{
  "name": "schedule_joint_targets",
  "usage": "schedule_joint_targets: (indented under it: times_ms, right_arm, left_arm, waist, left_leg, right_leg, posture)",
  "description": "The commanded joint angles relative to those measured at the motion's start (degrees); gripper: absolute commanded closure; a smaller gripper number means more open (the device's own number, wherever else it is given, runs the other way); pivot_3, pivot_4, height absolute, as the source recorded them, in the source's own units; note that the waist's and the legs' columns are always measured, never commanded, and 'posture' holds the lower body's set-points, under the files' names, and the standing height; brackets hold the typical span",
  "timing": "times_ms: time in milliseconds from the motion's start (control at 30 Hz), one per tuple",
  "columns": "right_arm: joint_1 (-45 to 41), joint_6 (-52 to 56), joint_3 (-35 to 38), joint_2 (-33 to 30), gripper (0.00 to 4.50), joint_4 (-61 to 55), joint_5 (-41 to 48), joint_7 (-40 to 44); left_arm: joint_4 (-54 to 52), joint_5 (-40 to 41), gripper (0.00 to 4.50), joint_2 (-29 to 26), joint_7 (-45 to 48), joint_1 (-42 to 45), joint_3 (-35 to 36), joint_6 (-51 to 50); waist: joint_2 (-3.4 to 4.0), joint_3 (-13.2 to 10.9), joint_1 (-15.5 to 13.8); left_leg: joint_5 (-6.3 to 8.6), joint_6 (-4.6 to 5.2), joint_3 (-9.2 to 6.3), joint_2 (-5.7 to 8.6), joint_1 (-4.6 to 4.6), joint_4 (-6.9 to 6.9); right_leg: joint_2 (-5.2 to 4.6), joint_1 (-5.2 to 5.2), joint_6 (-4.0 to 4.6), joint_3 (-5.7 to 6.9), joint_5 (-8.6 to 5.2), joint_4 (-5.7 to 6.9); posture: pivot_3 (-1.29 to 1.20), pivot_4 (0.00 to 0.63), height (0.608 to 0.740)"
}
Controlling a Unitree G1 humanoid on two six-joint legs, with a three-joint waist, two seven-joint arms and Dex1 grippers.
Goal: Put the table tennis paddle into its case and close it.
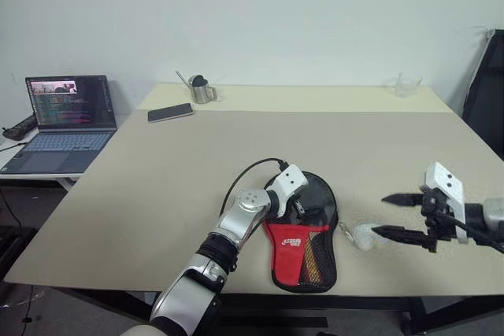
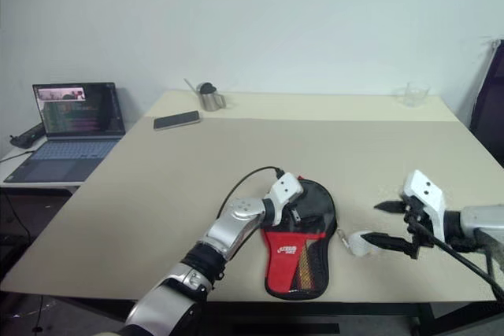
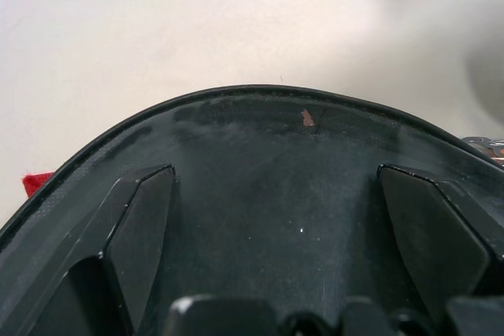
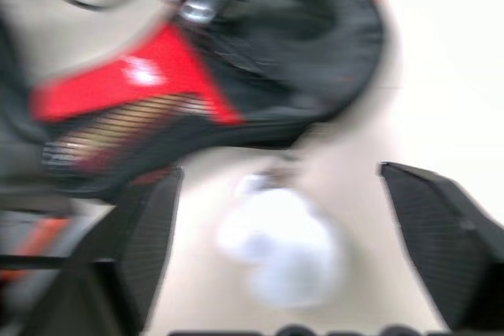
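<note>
Your left gripper (image 1: 302, 201) rests on the round black top of the case (image 1: 303, 249), fingers spread wide and gripping nothing. Your right gripper (image 1: 396, 216) hangs beside the case, fingers wide apart around a small white lump (image 1: 363, 236) without holding it. The case lies at the bench's (image 1: 157, 194) near edge. Keep the left pressing flat while the right takes the zip pull; the paddle itself isn't visible.
</note>
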State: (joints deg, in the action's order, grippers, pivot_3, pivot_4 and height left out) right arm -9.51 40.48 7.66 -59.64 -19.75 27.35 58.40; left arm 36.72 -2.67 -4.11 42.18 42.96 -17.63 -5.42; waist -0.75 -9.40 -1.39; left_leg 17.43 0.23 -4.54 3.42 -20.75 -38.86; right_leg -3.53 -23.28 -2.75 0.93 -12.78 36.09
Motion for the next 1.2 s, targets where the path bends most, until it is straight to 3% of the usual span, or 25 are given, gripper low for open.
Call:
schedule_joint_targets:
  times_ms: [33,233,633,767,1033,1133,1200]
  right_arm:
    - [-2.4,-5.4,-5.6,-1.3,0.02,2.2,-4.6,3.3]
    - [-8.0,-8.5,-11.0,-0.7,0.02,7.3,-6.2,9.6]
    - [-12.6,-13.3,-22.1,0.7,0.02,13.6,-20.8,8.8]
    - [-12.3,-13.2,-20.6,1.2,0.92,12.9,-19.3,10.4]
    - [-5.9,-10.9,-15.2,-3.2,3.66,3.6,-14.4,13.8]
    - [-1.0,-9.1,-11.9,-5.5,4.20,-2.3,-11.0,15.1]
    - [3.2,-8.1,-10.4,-6.9,4.26,-6.8,-9.3,15.5]
  left_arm:
    - [3.4,-2.0,0.00,0.0,0.7,-0.8,-1.8,-0.4]
    - [3.6,-1.9,0.00,-0.1,1.0,-0.2,-1.5,-0.1]
    - [2.5,-2.0,0.00,-0.7,0.2,-0.9,-1.2,-0.4]
    - [2.6,-2.0,0.00,-0.6,0.0,-0.8,-1.2,-0.4]
    - [4.3,-2.2,0.00,0.5,-0.4,0.5,-1.5,-0.2]
    - [5.7,-2.3,0.00,1.1,-0.7,1.5,-1.4,-0.1]
    - [6.7,-2.6,0.00,1.4,-0.9,2.0,-1.7,0.0]
  waist:
    - [0.01,0.0,0.0]
    - [0.01,0.0,0.0]
    - [0.02,0.0,0.0]
    - [0.01,0.0,0.0]
    - [0.02,0.0,-0.1]
    - [0.00,0.0,-0.1]
    - [0.01,0.0,-0.2]
  left_leg:
    - [0.00,0.00,0.00,0.01,-0.01,0.00]
    - [-0.02,-0.03,0.03,0.02,0.00,0.00]
    - [-0.03,-0.08,0.02,0.02,-0.01,0.00]
    - [-0.08,-0.17,0.01,0.01,-0.01,0.00]
    - [-0.07,-0.16,0.00,0.02,-0.03,0.00]
    - [-0.02,-0.08,-0.01,0.03,-0.05,-0.02]
    - [-0.01,-0.07,-0.02,0.03,-0.05,-0.01]
  right_leg:
    - [0.00,0.00,0.00,0.00,0.00,0.00]
    - [0.01,0.00,0.00,-0.03,0.01,-0.04]
    - [-0.01,-0.02,0.23,-0.05,0.14,-0.05]
    - [-0.01,-0.02,0.23,-0.03,0.14,-0.05]
    - [-0.02,-0.02,0.21,-0.02,0.13,-0.05]
    - [-0.03,-0.01,0.16,0.00,0.11,-0.08]
    - [-0.03,0.00,-0.01,0.01,0.01,-0.08]
  posture:
    - [0.00,0.150,0.740]
    - [0.00,0.150,0.740]
    - [0.00,0.150,0.740]
    - [0.00,0.150,0.740]
    - [0.00,0.150,0.740]
    - [0.00,0.150,0.740]
    - [0.00,0.150,0.740]
